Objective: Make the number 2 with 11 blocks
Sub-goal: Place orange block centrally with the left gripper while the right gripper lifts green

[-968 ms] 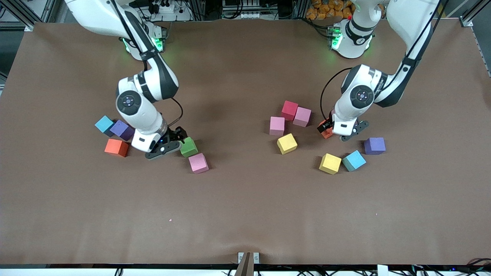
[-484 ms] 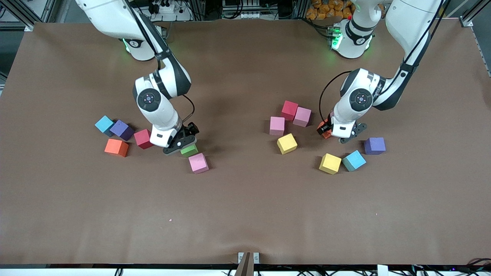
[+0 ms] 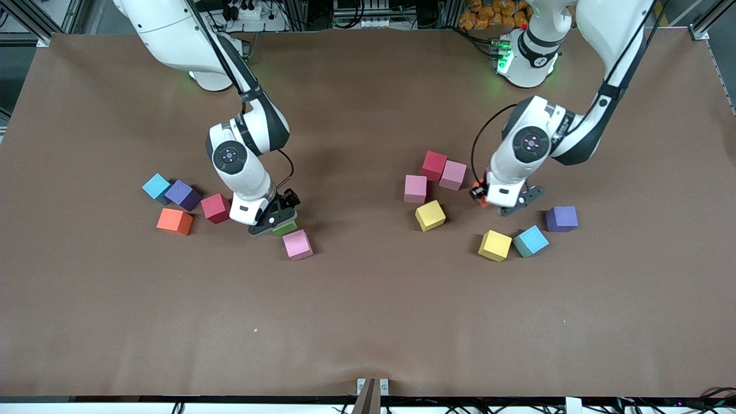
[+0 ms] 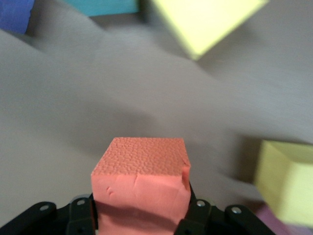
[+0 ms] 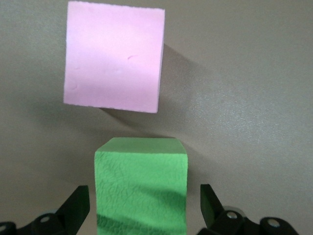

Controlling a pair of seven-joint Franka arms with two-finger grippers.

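The left end effector (image 4: 142, 223) is clamped on an orange block (image 4: 142, 188) toward the left arm's end of the counter (image 3: 368, 322), near a yellow block (image 3: 430, 215). The right end effector (image 5: 144, 208) straddles a green block (image 5: 142, 188) with fingers (image 5: 77, 205) spread wide, not gripping, just beside a pink block (image 5: 115, 61); both lie well clear of every counter edge

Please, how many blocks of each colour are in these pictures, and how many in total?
pink blocks: 3
red blocks: 2
orange blocks: 2
yellow blocks: 2
purple blocks: 2
light blue blocks: 2
green blocks: 1
Total: 14
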